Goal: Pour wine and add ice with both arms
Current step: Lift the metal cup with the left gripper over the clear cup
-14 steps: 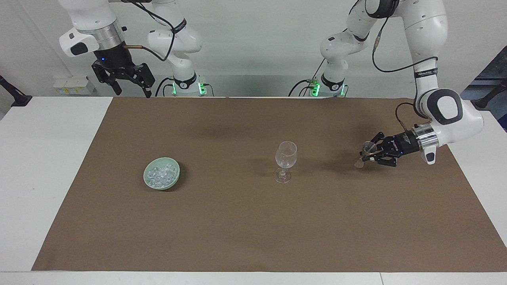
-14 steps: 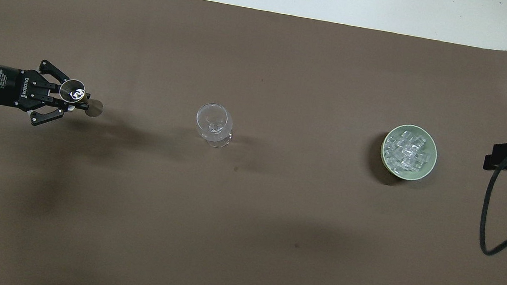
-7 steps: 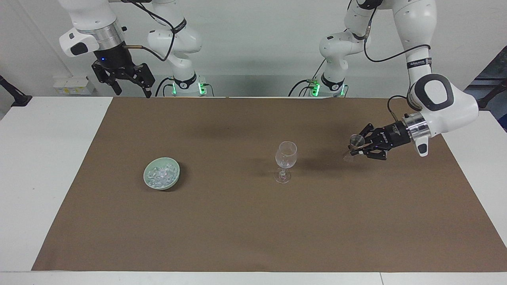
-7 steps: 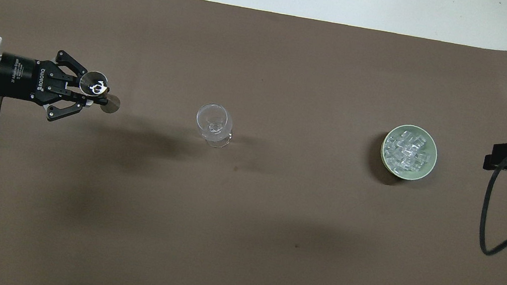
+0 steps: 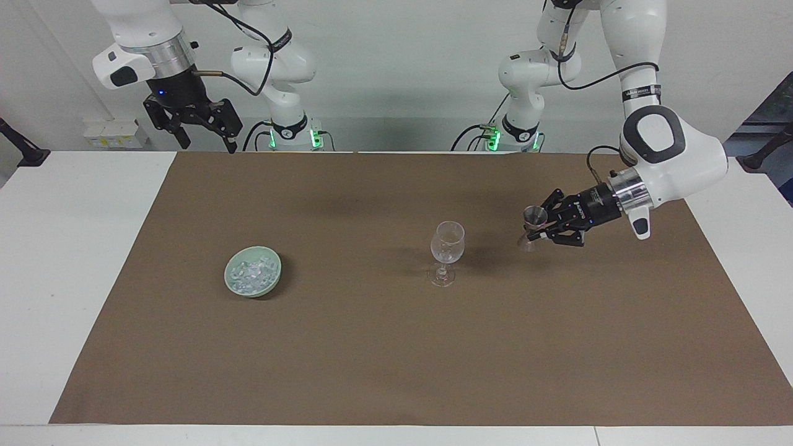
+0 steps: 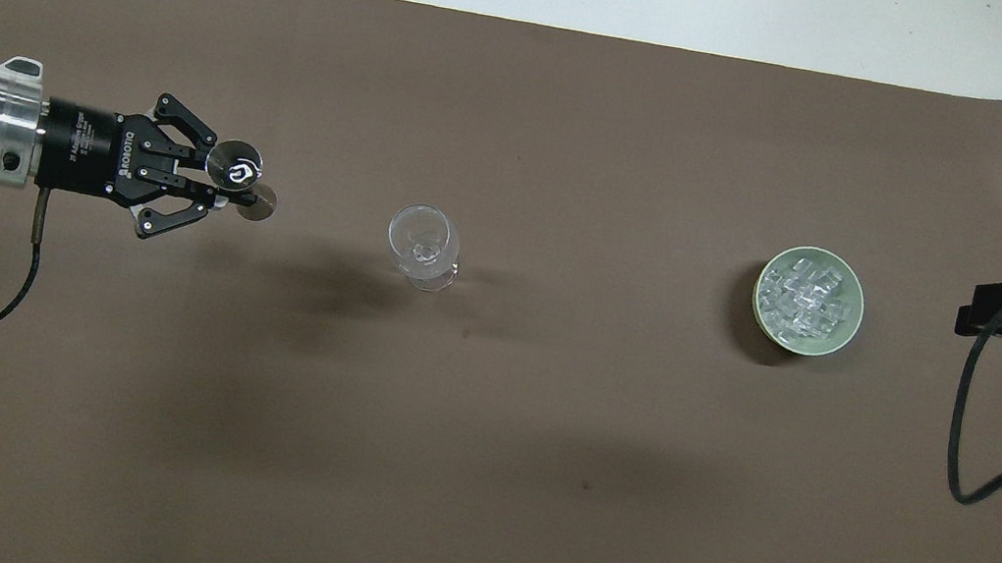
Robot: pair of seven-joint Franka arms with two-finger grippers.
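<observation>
A clear stemmed wine glass stands upright mid-mat. My left gripper hovers over the mat toward the left arm's end, shut on the waist of a small metal double-ended jigger, which it holds roughly upright, a short gap from the wine glass. No wine shows in either vessel. Ice fills a pale green bowl toward the right arm's end. My right gripper hangs open and empty, raised over the table edge by its base, waiting.
A brown mat covers most of the white table. A black cable from the right arm loops over the mat's edge beside the bowl.
The left gripper has carried the small jigger up and toward the wine glass, closing much of the gap. The right arm, wine glass and bowl have not moved.
</observation>
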